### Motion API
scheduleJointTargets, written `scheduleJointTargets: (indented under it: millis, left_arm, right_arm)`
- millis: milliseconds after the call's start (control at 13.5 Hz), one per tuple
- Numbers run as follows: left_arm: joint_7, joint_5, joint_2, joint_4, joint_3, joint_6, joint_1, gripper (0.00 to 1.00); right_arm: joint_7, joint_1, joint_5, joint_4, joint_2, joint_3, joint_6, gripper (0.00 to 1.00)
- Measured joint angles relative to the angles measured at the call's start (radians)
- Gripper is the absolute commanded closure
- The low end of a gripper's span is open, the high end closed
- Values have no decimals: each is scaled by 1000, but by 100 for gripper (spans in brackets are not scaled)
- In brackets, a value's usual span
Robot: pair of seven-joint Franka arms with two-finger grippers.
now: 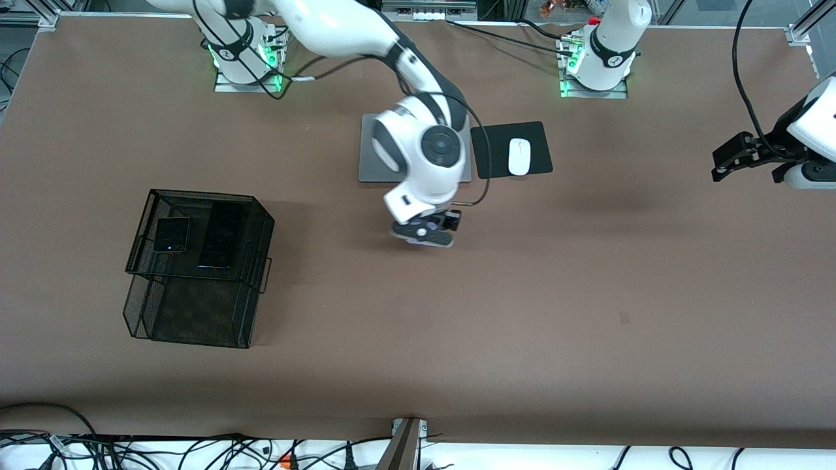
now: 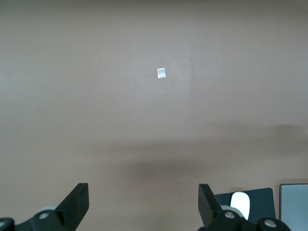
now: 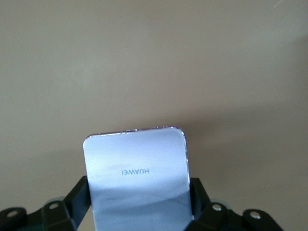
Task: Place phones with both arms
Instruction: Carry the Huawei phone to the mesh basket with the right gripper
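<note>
In the black wire-mesh basket [image 1: 140, 313] lie 2 phones: the squarish black folded phone [image 1: 172, 235] and the long slim black slab phone [image 1: 219, 235]. Mid-table, the right gripper [image 1: 428, 230] clamps the pale-lilac folded phone [image 3: 137, 178]. The left gripper [image 2: 143, 202] waits wide open at the left arm's end.

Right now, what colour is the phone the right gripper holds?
Pale lilac-white phone, clearest in the right wrist view.
</note>
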Motion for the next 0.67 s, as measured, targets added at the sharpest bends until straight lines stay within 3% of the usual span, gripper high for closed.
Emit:
scheduleJointTargets:
  millis: [297, 446, 669]
  left_arm:
    - [0, 0, 1, 3, -3, 0, 0, 0]
    - [0, 0, 3, 5, -7, 0, 0, 0]
    - [0, 0, 4, 6, -11, 0, -1, 0]
  right_arm:
    - [-357, -288, 3, -4, -127, -7, -172, 73]
    - [-538, -406, 3, -9, -127, -21, -172, 73]
    - [-768, -487, 3, -21, -117, -76, -119, 73]
